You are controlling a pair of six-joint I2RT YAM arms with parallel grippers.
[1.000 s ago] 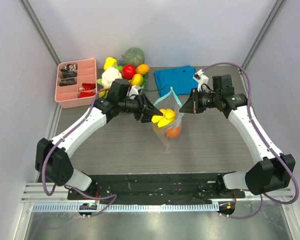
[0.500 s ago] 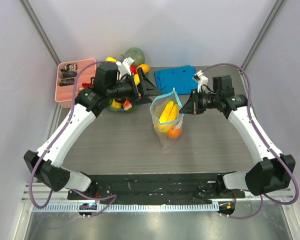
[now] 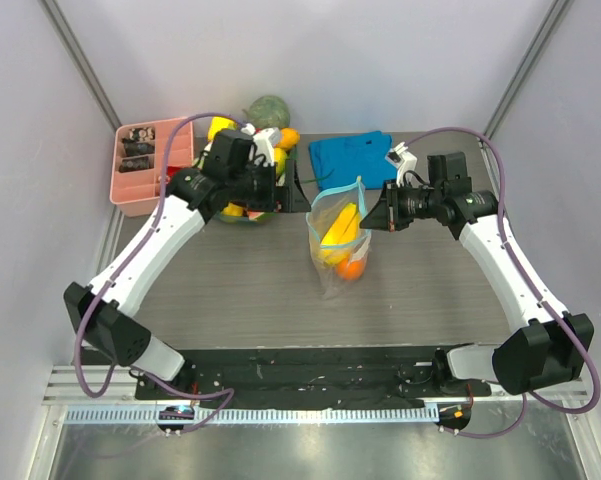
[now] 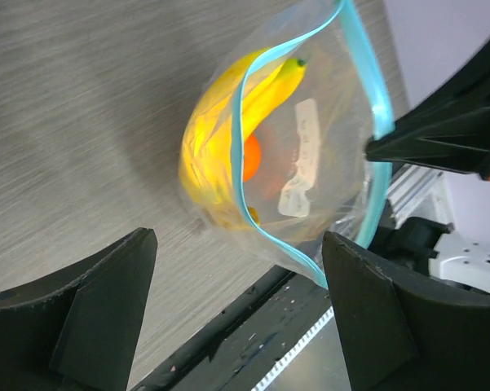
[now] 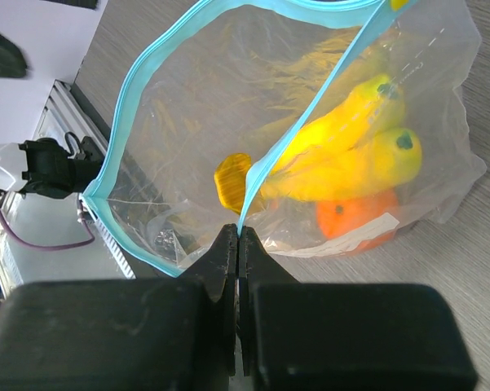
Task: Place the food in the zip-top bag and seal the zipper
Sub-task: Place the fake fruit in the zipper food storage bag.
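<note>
Right wrist cam: the right pincer (image 5: 238, 238) is pinched tight on the blue-teal zipper (image 5: 137, 91). It's propping the zip-top bag (image 5: 204, 106) upright on the table (image 5: 473, 269) so the mouth gapes for loading. The banana bunch (image 5: 350, 147) and orange (image 5: 350, 220) already sit inside. Compared with a second ago, the bananas have left the left pincer (image 4: 236, 252). It's now spread wide, empty, and backed off toward the leftover toy fruit (image 3: 287, 137), probably to grip the bag's left rim.
</note>
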